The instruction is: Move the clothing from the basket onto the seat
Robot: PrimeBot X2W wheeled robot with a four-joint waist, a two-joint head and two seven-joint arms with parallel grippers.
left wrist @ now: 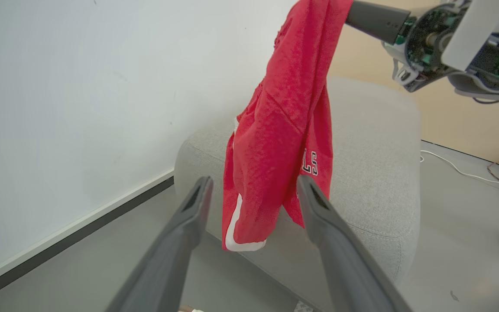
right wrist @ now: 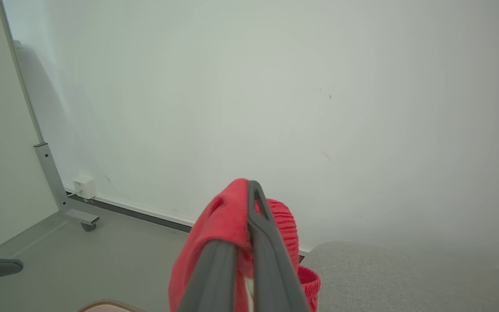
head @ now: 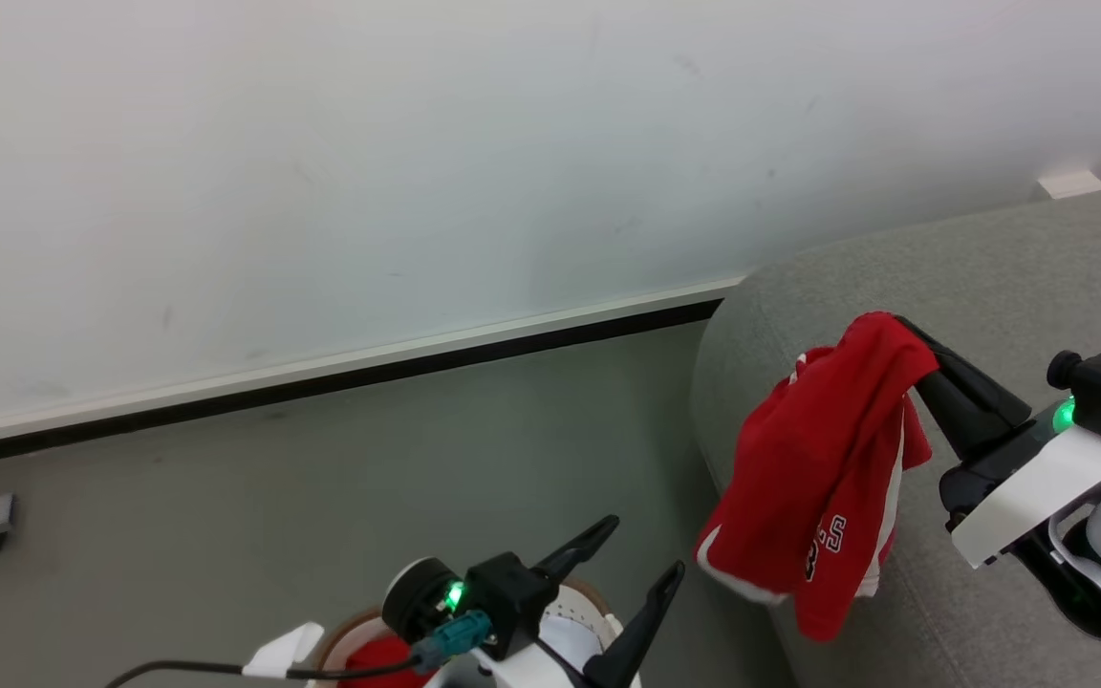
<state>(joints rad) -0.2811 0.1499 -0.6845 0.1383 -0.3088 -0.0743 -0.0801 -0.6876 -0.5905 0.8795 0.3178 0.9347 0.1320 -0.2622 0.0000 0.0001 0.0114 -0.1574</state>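
Looking right, you have the big grey seat [head: 1009,287], and off its rounded left corner the red garment [head: 818,459] hangs with its long axis straight down, its top bunched in the jaws of your right arm [head: 1047,483], which are clamped together on the fabric. The seat's top lies to the right of those jaws, so the right arm looks the nearer one for the drop. The jaws of your left arm [head: 503,597] stand wide apart and empty near the hem, by the basket [head: 335,635], where more red cloth [head: 378,661] lies.
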